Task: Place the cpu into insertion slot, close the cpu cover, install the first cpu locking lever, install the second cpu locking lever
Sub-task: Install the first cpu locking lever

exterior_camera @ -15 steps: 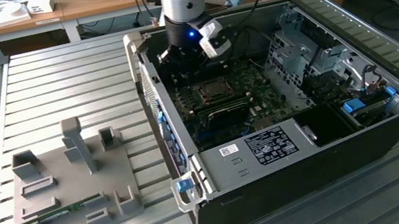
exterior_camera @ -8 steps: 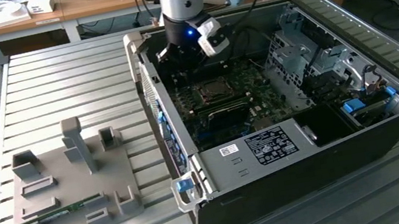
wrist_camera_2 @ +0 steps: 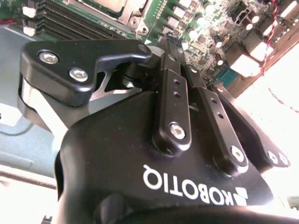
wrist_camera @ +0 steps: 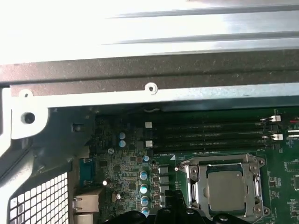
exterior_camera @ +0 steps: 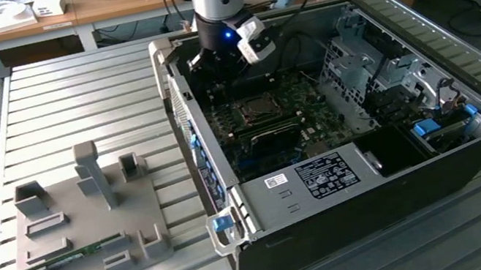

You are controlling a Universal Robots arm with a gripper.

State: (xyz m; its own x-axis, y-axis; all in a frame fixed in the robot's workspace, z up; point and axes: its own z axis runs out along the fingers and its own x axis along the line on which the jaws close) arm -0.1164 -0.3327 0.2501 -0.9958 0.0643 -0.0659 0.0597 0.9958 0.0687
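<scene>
The cpu (wrist_camera: 225, 186), a silvery square, lies in the insertion slot (exterior_camera: 256, 108) on the green motherboard. The cpu cover (wrist_camera: 194, 184), a metal frame, lies flat around it. A thin lever (wrist_camera: 219, 158) runs along one edge of the socket. My gripper (exterior_camera: 215, 72) hangs inside the open computer case, just beyond the socket's far corner on the exterior view's left. Its black fingertips (wrist_camera: 163, 212) sit beside the socket's corner and look pressed together. In the second wrist view the gripper (wrist_camera_2: 166, 43) tapers to a point over the board, with nothing seen between its fingers.
The computer case (exterior_camera: 480, 145) lies open on a slatted metal table (exterior_camera: 67, 106). Long black memory slots (wrist_camera: 210, 135) run beside the socket, near the case wall (wrist_camera: 149, 88). A drive cage (exterior_camera: 378, 73) stands on the exterior view's right. A grey fixture plate (exterior_camera: 88, 228) lies outside the case.
</scene>
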